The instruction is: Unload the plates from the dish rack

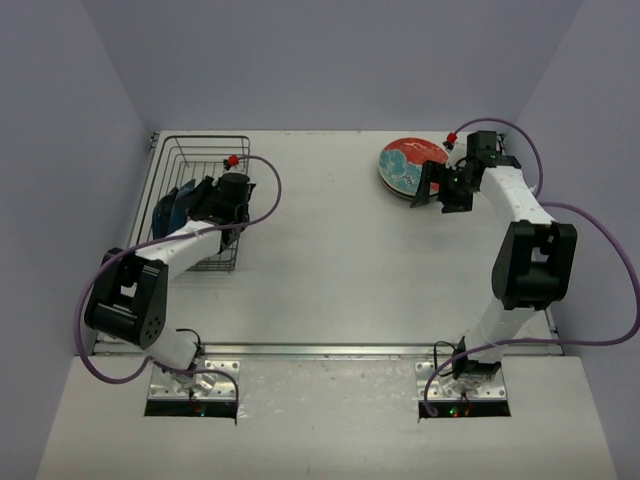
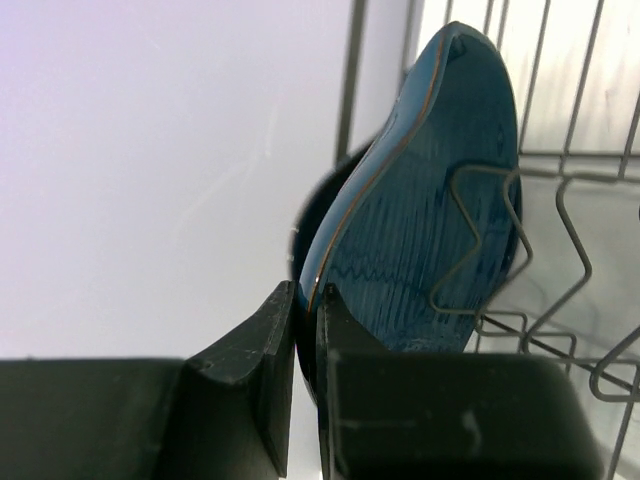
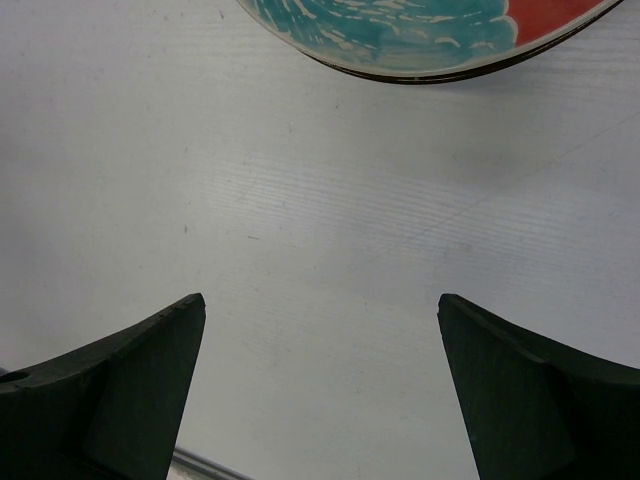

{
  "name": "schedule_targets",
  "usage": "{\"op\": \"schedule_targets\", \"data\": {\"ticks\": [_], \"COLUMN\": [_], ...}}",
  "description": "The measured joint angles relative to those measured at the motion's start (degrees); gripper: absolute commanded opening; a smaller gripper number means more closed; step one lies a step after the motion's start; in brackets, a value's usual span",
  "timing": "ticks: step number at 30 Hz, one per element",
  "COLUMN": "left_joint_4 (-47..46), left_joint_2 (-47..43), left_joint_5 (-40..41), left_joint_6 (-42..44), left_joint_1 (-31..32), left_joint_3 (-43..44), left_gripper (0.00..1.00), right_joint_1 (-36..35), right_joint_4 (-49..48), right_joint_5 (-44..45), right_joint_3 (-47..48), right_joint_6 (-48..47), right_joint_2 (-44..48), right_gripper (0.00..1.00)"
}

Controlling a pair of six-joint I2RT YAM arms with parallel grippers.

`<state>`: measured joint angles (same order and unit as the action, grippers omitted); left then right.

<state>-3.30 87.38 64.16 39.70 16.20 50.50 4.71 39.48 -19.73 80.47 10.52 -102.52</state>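
— Bright in here: soft, even light from above, hardly a shadow on the white table point(image 1: 330, 280).
— Close up it's rougher. The left gripper point(image 2: 305, 290) shows dark and blurred, the wall point(image 2: 150, 150) behind it washes out pale, and the blue plate point(image 2: 430, 230), sharper, carries a thin glint along its rim.

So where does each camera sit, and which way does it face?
Top external: above and behind, looking down on table, dish rack, left arm, right arm.
Left wrist: on that wrist, looking along the left gripper, shut on a blue plate.
Right wrist: on that wrist, looking down past the open right gripper at table and red plate.
Shared: top and left wrist both show the blue plate.
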Motion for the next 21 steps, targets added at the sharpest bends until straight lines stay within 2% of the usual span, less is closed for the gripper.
{"op": "schedule_targets", "data": {"ticks": [8,15,17,18,21], "left_joint_4": [-14.1,-24.0,-21.3,-16.9,0.7], "left_joint_2": [-2.1,-3.6,-4.7,-5.2,-5.5], "left_joint_5": [5.0,5.9,6.0,5.8,2.7], "left_joint_6": [12.8,21.5,20.0,17.7,3.7], "left_joint_1": [3.4,5.7,5.9,5.9,5.2], "left_joint_3": [-1.7,-2.2,-0.4,1.7,12.3], "left_gripper": [0.0,0.0,0.0,0.0,0.0], "right_joint_1": [0.0,0.0,0.0,0.0,0.0], "right_joint_4": [0.0,0.0,-0.3,-0.6,-1.3], "right_joint_5": [-0.1,-1.3,-2.3,-2.9,-5.4], "right_joint_3": [-0.2,-0.2,-0.5,-0.9,-2.4], "right_joint_6": [0.0,0.0,0.0,0.0,0.0], "right_joint_2": [0.0,0.1,0.4,0.7,2.5], "right_gripper": [0.99,0.99,0.99,0.99,0.99]}}
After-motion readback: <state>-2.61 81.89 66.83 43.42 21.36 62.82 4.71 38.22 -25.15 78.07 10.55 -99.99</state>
